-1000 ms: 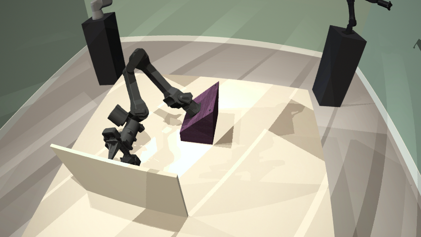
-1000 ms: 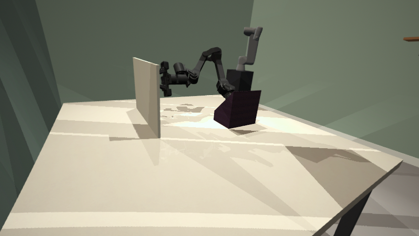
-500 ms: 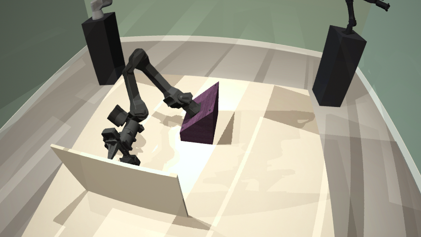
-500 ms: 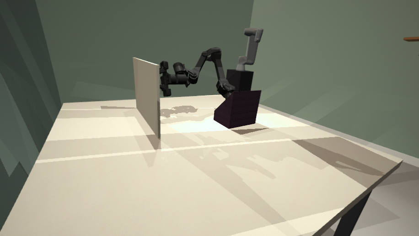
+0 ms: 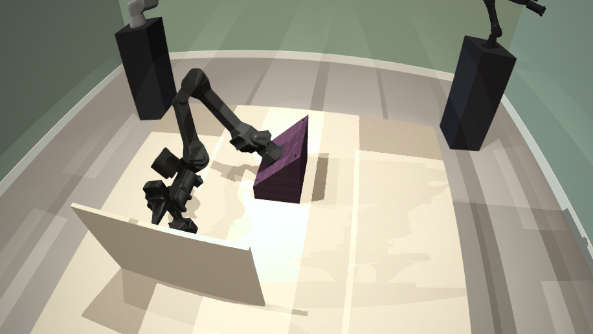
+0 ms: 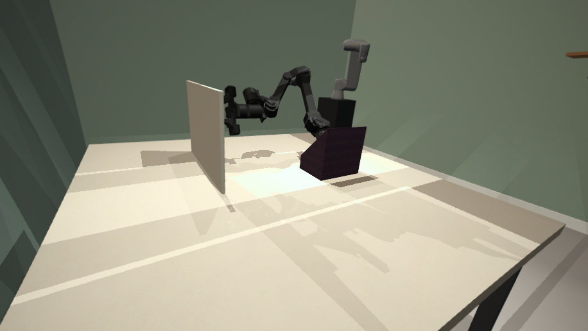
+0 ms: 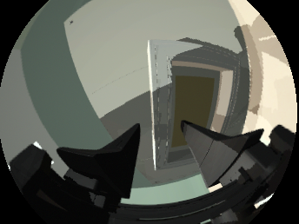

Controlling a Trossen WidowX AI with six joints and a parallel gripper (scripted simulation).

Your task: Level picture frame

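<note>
The picture frame [image 7: 163, 65], with a grey patterned border and a dark olive centre, shows in the wrist view on the pale wall panel [image 7: 109, 65] [image 5: 178, 265] [image 6: 205, 135]. Its long left edge leans slightly in that view; I cannot tell its true tilt. My gripper [image 7: 161, 125] [image 5: 167, 222] [image 6: 228, 110] is open in front of the panel. In the wrist view one fingertip lies left of the frame's left edge, the other over the picture's near edge; contact and depth cannot be told. The panel hides the frame in the top and exterior views. The screw and notched strip are hidden.
My arm stands on a purple wedge-shaped base [image 5: 276, 188] [image 6: 343, 152] on the pale table [image 5: 386, 232] [image 6: 246, 263]. Two black pedestals [image 5: 145, 74] [image 5: 477, 99] bearing other arms stand beyond the table.
</note>
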